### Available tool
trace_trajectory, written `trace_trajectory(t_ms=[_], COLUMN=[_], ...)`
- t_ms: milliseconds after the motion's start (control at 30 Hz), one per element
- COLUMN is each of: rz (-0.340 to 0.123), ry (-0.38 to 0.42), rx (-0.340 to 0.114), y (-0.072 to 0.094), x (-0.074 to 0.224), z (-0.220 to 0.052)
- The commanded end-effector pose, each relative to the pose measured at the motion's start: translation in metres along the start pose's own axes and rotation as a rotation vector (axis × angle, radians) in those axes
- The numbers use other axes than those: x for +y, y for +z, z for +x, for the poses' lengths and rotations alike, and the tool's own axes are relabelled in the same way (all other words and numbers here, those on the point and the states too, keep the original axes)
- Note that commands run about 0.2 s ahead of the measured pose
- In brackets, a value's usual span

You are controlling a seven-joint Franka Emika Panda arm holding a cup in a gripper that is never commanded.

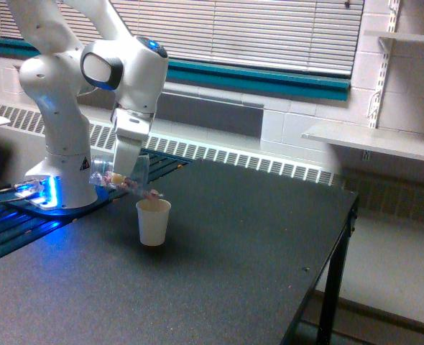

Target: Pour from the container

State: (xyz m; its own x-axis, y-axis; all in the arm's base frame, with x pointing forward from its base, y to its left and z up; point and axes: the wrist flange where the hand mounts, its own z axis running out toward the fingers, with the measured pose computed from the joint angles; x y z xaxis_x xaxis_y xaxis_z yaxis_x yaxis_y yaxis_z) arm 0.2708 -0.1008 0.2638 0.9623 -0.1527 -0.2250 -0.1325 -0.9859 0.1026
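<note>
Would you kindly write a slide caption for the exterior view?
Gripper tips the clear plastic cup, spilling small bits into the white paper cup on the black table.

Clear container [120, 175] tipped, bits spilling

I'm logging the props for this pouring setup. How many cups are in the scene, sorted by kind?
Clear plastic cup, tilted in the end effector, bits spilling from its rim: 1
White paper cup, upright on the black table: 1
Total: 2 cups
</note>
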Motion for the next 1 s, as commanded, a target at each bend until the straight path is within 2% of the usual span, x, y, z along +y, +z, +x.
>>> trace_trajectory(t_ms=[33, 1000], rz=[-0.007, -0.022], ry=[0.001, 0.002], rx=[-0.02, -0.025], y=[0.0079, 0.0065], x=[-0.0033, 0.0039], z=[-0.0073, -0.0128])
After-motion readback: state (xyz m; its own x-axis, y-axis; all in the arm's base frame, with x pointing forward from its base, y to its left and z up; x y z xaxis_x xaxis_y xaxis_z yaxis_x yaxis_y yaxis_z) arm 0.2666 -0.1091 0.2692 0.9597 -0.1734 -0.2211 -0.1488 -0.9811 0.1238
